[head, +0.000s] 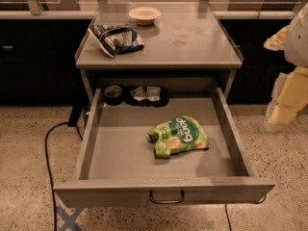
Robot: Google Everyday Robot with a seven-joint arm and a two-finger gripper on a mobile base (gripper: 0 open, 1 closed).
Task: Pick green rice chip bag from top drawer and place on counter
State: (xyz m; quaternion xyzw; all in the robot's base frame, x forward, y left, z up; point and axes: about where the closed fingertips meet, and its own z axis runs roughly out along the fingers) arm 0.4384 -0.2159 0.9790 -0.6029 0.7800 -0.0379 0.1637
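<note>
The green rice chip bag point(178, 136) lies flat in the open top drawer point(115, 165), a little right of its middle. The drawer is pulled fully out and its loop handle point(166, 198) faces me. The grey counter point(192, 40) sits directly above the drawer's back. My gripper point(283, 110) is a pale, blurred shape at the right edge of the view, beside the drawer's right wall and well apart from the bag. It holds nothing that I can see.
A dark blue-and-white bag point(115, 38) lies on the counter's left side and a shallow bowl point(144, 15) stands at its back. Dark round items point(137, 94) sit at the drawer's back. A black cable point(47, 150) runs over the floor at the left. A pale ledge point(43, 14) runs behind.
</note>
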